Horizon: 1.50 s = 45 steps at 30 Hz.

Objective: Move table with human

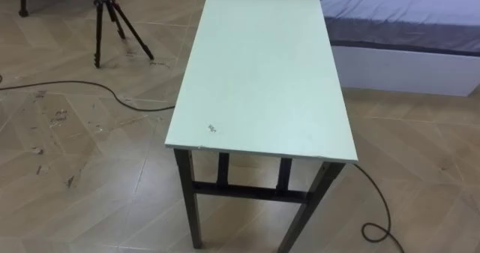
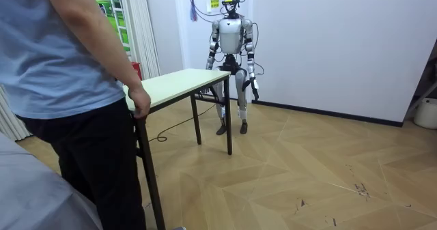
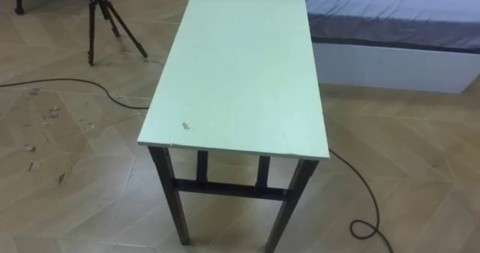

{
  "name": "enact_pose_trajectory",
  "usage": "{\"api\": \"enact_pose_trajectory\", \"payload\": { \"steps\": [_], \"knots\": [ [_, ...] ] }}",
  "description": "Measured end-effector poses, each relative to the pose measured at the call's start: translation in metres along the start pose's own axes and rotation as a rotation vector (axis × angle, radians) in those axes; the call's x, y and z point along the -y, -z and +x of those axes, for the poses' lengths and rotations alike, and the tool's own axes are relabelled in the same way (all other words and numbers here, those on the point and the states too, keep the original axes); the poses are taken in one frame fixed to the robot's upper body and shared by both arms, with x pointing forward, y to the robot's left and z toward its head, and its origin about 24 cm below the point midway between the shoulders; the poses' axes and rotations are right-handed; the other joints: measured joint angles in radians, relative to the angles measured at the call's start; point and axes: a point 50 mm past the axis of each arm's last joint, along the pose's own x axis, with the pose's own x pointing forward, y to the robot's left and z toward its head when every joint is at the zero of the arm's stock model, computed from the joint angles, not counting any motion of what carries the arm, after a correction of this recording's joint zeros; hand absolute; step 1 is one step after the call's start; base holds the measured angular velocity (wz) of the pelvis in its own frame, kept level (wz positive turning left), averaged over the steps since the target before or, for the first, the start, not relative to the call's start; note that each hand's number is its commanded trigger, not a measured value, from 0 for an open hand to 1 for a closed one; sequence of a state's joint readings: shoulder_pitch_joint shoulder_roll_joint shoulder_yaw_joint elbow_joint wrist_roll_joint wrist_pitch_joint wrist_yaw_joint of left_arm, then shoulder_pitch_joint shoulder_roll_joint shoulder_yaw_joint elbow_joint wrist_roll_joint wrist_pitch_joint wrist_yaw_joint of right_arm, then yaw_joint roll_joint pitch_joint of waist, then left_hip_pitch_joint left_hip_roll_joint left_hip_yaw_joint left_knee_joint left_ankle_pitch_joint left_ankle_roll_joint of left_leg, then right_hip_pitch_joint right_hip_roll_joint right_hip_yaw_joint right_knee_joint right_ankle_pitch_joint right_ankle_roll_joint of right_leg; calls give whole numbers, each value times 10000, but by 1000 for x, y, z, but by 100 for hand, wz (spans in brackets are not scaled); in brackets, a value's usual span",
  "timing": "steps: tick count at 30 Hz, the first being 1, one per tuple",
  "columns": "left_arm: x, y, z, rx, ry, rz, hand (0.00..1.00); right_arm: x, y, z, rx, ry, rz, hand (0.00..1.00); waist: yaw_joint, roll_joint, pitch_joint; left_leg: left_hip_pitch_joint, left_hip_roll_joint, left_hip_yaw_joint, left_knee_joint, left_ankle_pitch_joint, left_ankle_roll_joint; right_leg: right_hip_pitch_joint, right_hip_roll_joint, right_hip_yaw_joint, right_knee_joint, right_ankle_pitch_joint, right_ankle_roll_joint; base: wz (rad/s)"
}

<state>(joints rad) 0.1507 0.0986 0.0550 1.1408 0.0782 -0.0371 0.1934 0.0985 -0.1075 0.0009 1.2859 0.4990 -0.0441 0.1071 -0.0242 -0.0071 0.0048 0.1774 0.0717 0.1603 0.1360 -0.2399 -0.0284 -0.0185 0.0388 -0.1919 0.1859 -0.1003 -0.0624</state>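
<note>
The table [image 1: 262,73], pale green on top with dark legs, stands on the wooden floor [image 1: 75,178] with every leg that shows set down; its long side runs away from the robot, and its near short end lies just below the robot's head camera. At the far short end a person [image 2: 68,87] stands close against it, one hand [image 2: 140,102] curled over the corner of the top; in the room view the robot stands upright at the opposite end, facing along the table, both arms hanging at its sides. Its left hand [image 2: 255,90] hangs beside its thigh, apart from the table; its right hand [image 2: 208,66] hangs near the table's corner, and whether it touches the edge cannot be told; nor can it be told whether either hand is wide or closed. A bed [image 1: 405,28] lies just beside the table's far right side; a tripod [image 1: 112,20] stands off to its left. By my judgement the carry has not begun: the person is in place, but the robot has yet to take hold of its end; the lift and the walk are all left to do.
</note>
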Motion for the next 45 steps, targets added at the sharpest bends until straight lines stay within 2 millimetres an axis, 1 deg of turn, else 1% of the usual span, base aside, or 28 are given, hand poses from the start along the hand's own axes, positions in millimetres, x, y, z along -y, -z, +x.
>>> {"api": "enact_pose_trajectory", "payload": {
  "steps": [7, 11, 14, 17, 22, 29, 32, 34, 35, 37, 38, 39, 41, 42, 44, 45],
  "knots": [
    [0, 0, 0, 5, 0, -2, 0, 0, 0, 0, 0, 0, 9, 0, -1, 2, 0, -2, 0, 2, 0, 0, 0, 3, 2, 0, 6, 0, 0, 0],
    [0, 0, 0, -93, -9, -393, 0, 0, 0, 0, -17, -18, 18, 0, -11, -4, 2, -20, -3, -1, 0, 0, 1, -15, 0, -5, -12, -5, 7, 0],
    [1, 2, 0, -264, 106, -963, 0, 0, 0, 0, -23, -10, 52, 0, -18, -3, -4, -98, -7, 1, 1, 0, 1, -83, -9, -20, -6, -3, 5, 0],
    [2, 7, 0, -654, 440, -1778, 0, 2, 3, -1, -88, 38, 136, 0, -18, 30, -19, -89, -3, 1, -1, 0, 0, -53, 4, -18, -6, 0, 3, 0],
    [4, 11, -1, -925, 1363, -3040, 0, 4, 3, -1, -70, -223, 172, 0, -13, 99, -17, -96, 1, 39, 15, 0, 0, -45, 2, -20, -12, 0, 9, 0],
    [8, 11, -2, -989, 2426, -4738, 0, 4, -3, -1, -3, -843, 510, 0, -27, 107, -35, -331, -12, 29, 101, 0, 0, -260, -32, -24, 10, -5, 11, 0],
    [12, 10, -3, -1019, 2926, -5341, 0, 0, -11, -2, 328, -1368, 477, 0, -19, 163, -50, -374, -10, 32, 156, 0, 0, -265, -34, -26, -9, -6, 11, 0],
    [15, 3, -3, -895, 3446, -5891, 0, -4, -18, -3, 732, -1835, 945, 0, -35, 235, -82, -309, -6, 30, 156, 0, 0, -212, -20, -11, -1, -1, 3, 0],
    [16, 0, -3, -772, 3572, -6018, 0, -5, -19, -3, 831, -1959, 1100, 0, -27, 265, -82, -293, -5, 30, 158, 0, 0, -196, -21, -14, 4, 0, 2, 0],
    [18, -15, -4, -81, 4163, -6598, 0, -11, -28, -6, 1408, -2605, 1503, 0, 0, 363, -69, -288, -5, 33, 160, 0, 0, -210, -34, -25, 49, -1, 3, 0],
    [19, -18, -4, 79, 4307, -6738, 0, -13, -30, -7, 1558, -2756, 1578, 0, -2, 377, -71, -305, -7, 34, 163, 0, 0, -241, -38, -16, 63, -6, 0, -4],
    [20, -26, -6, 479, 4673, -7008, 0, -19, -37, -9, 1889, -3137, 1811, 0, -11, 400, -67, -342, -14, 42, 168, 0, 0, -329, -50, 1, 187, -50, -5, -3],
    [22, -38, -9, 1075, 5228, -7193, 0, -27, -44, -14, 2312, -3762, 2193, 0, -13, 381, -43, -356, -21, 54, 170, 0, -1, -411, -68, -14, 275, -160, -8, 0],
    [24, -43, -12, 1335, 5536, -7250, 0, -33, -46, -16, 2485, -4173, 2321, 0, -7, 365, -52, -358, -19, 82, 170, 0, -1, -462, -74, -8, 373, -227, -8, -4],
    [30, -50, -17, 1578, 6046, -7620, 0, -44, -50, -21, 2720, -4833, 2486, 0, 20, 363, -66, -382, 11, 322, 176, 1, -2, -537, -54, 42, 394, -229, -21, -8],
    [34, -54, -21, 1722, 6419, -7893, 0, -52, -53, -25, 2816, -5342, 2599, 0, -6, 371, -71, -438, 29, 343, 228, 1, -3, -547, -62, -4, 390, -198, -73, 0]
  ]
}}
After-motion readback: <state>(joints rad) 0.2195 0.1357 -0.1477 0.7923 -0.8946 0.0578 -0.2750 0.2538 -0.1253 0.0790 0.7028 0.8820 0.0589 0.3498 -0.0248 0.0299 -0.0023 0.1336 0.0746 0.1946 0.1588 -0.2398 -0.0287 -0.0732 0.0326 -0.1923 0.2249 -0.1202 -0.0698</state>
